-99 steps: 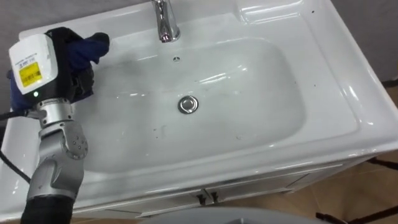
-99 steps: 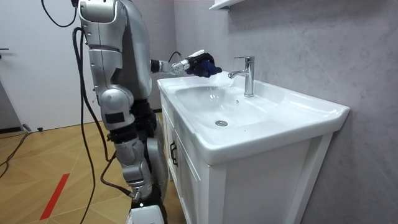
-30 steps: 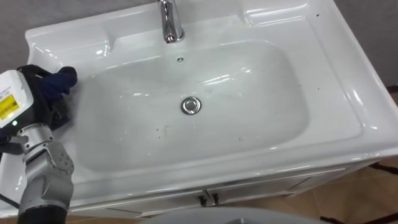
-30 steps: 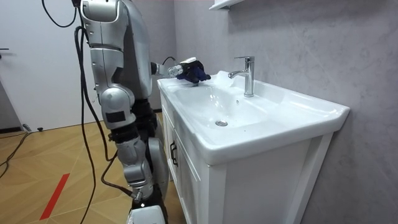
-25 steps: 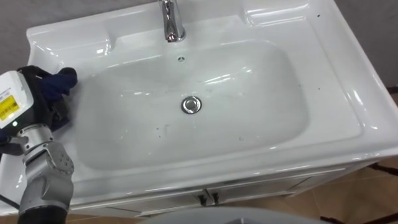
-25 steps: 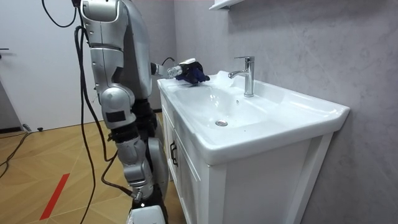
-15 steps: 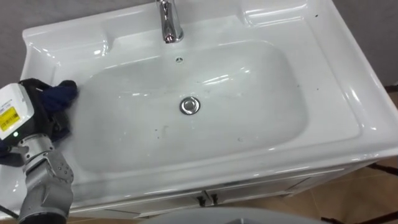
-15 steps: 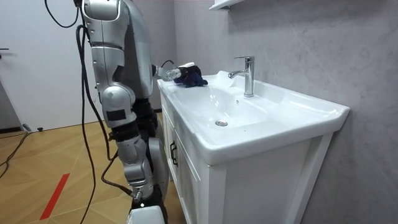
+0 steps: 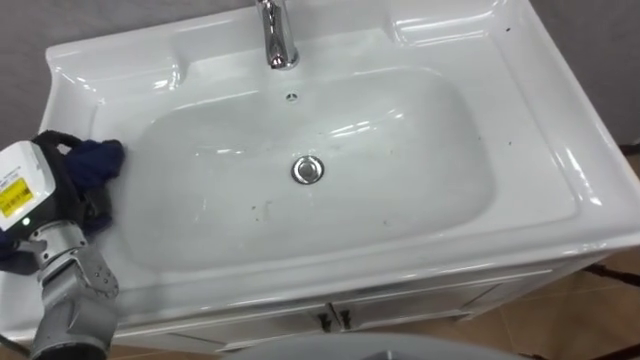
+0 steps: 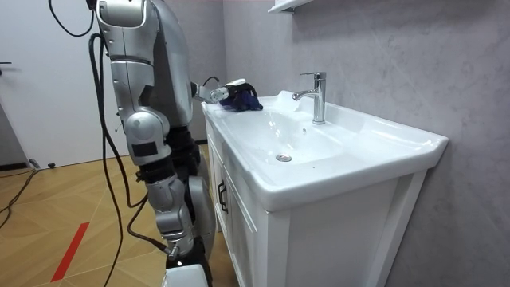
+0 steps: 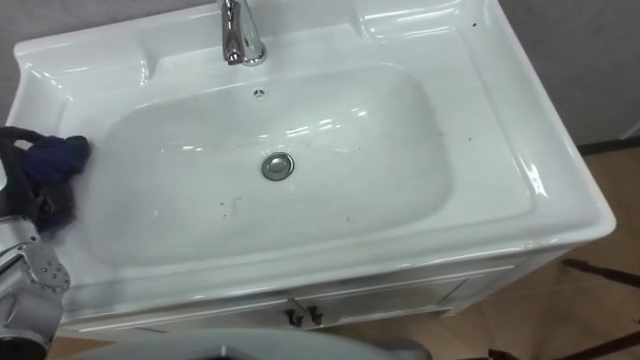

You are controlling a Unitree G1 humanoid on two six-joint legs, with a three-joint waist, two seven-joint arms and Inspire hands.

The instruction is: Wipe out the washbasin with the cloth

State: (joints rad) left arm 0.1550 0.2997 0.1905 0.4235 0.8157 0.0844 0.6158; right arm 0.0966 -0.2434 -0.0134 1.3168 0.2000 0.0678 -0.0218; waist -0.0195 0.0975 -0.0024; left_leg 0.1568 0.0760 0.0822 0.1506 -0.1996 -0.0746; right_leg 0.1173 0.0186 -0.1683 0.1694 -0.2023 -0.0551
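Left eye view: yellow-labelled left hand [image 9: 80, 200] grips cloth [image 9: 101, 158] on basin rim [image 9: 110, 75].

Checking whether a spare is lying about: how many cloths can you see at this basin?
1: a dark blue cloth, gripped in the left hand at the left rim of the basin. Another might lie beyond what the views cover.

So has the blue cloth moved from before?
Yes. The blue cloth, in the left robot hand, has slid away from the tap, along the left rim of the basin toward the robot.
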